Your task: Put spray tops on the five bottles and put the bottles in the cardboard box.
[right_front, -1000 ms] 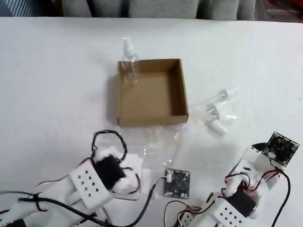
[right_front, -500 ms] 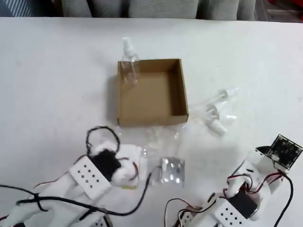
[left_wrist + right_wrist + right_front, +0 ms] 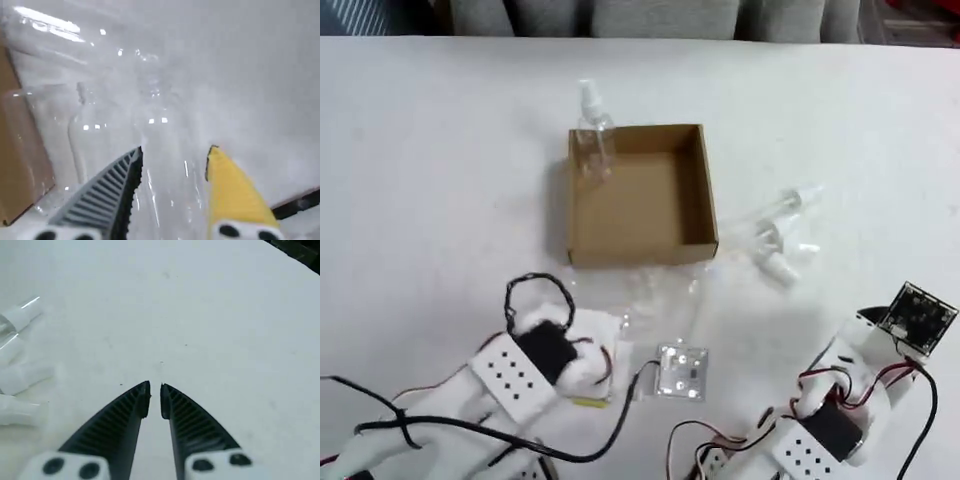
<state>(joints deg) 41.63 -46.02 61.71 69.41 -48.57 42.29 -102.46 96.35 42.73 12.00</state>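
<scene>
The open cardboard box sits mid-table. A clear bottle with a spray top rests at its far left corner. Several clear bottles lie just in front of the box. In the left wrist view my left gripper is open, and one clear bottle lies between its grey finger and its yellow finger. The box wall shows beside them. My right gripper is shut on nothing above bare table, with white spray tops off to one side.
More spray tops lie to the right of the box. The left arm and right arm stand at the near edge with loose cables. Grey chairs line the far side.
The left arm has shifted a little to the left and its wrist has turned, bringing the camera board closer to the bottles. The right arm has barely moved.
</scene>
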